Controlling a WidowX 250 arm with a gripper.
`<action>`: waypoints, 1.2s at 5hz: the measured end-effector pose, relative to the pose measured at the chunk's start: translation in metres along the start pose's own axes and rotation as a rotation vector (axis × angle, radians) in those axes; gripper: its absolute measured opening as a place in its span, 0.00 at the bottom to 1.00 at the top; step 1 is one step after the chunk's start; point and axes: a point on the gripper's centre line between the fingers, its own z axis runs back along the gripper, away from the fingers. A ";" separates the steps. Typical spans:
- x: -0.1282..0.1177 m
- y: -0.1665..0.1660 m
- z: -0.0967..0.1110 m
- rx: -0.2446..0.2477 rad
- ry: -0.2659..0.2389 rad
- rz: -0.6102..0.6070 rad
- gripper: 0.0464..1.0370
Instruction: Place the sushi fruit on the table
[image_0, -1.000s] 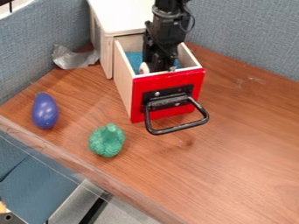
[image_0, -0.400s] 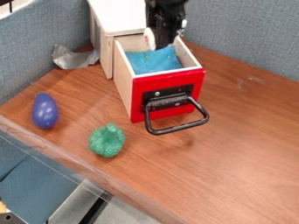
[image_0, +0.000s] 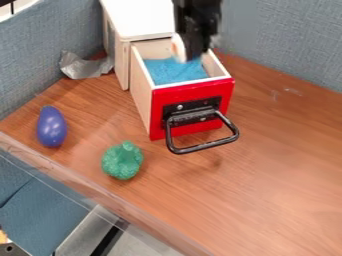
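Observation:
The black gripper (image_0: 192, 52) hangs at the top of the view, over the back part of the open drawer. It is shut on the sushi (image_0: 178, 48), a white round piece that shows to the left of the gripper in the view, with a small orange-red patch on its face. The drawer (image_0: 194, 107) has a red front with a black handle and a blue lining inside. Brown wooden table (image_0: 267, 165) surface spreads in front of the drawer and to its right.
A purple eggplant (image_0: 51, 126) lies at the left, and a green broccoli (image_0: 122, 160) stands near the table's front edge. The white-topped cabinet (image_0: 141, 20) is behind the drawer, with crumpled grey material (image_0: 83, 65) to its left. Blue-grey partitions line the back.
The gripper has risen out of the drawer with the sushi, uncovering the blue lining. Since the later earlier frame it has shifted slightly right and down. The drawer, eggplant and broccoli have not moved.

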 end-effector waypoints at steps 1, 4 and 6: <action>0.004 -0.031 -0.010 -0.046 0.008 -0.053 0.41; 0.004 -0.097 -0.070 -0.112 0.092 -0.104 0.41; -0.005 -0.122 -0.100 -0.075 0.126 -0.147 0.41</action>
